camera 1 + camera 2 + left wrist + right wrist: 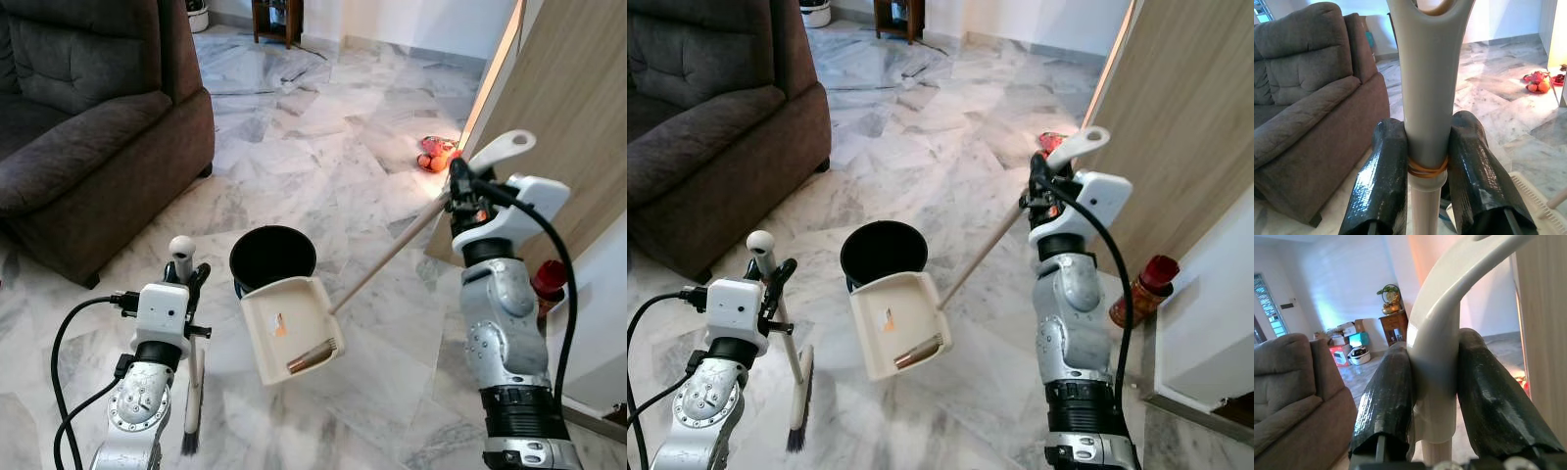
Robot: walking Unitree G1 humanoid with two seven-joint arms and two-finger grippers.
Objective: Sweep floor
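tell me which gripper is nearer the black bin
Left. The left gripper holds the broom just beside the black bin; the right gripper grips the dustpan handle higher up, farther off by the door.

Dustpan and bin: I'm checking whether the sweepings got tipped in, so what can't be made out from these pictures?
- Inside of the black bin, eye views: too dark to tell any contents; the dustpan covers its near rim.
- Brown item at the dustpan's lip: too small to identify.
- Brush bristles: small, seen edge-on.
- Wrist views: the left gripper and right gripper block part of the floor.
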